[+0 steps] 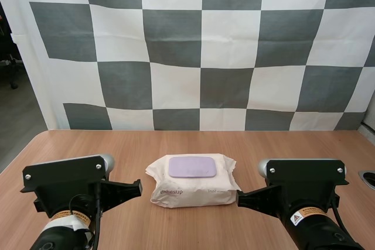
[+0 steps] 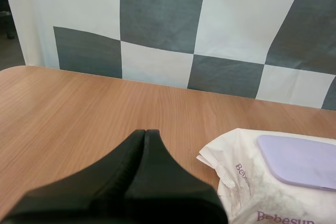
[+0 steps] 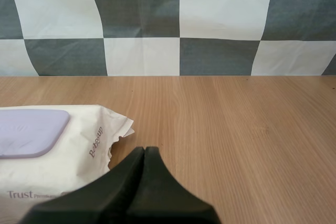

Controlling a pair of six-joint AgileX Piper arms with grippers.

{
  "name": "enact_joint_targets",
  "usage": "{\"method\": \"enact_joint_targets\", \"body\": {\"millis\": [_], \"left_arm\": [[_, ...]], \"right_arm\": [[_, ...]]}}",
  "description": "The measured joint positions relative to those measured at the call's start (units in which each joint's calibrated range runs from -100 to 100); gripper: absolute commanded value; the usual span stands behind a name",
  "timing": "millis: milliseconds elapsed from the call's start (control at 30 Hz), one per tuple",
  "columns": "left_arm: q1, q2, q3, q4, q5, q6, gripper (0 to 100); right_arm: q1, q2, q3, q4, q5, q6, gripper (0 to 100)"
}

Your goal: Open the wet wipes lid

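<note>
The pack of wet wipes lay near the middle of the wooden table, its lilac lid flat and closed on top. The left gripper sat at the pack's 9 o'clock, just beside it, fingers pressed together into one dark wedge and holding nothing. The right gripper was at about 4 o'clock, fingers likewise together. Its tip possibly touched the wrapper's edge, though I couldn't tell.

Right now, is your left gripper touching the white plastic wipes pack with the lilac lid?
Apart: high view shows bare wooden table between left gripper and wet wipes pack.
</note>
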Motion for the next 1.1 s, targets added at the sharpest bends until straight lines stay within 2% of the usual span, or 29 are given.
{"method": "enact_joint_targets", "body": {"millis": [1100], "left_arm": [[0.00,0.0,0.0,0.0,0.0,0.0,0]], "right_arm": [[0.0,0.0,0.0,0.0,0.0,0.0,0]]}}
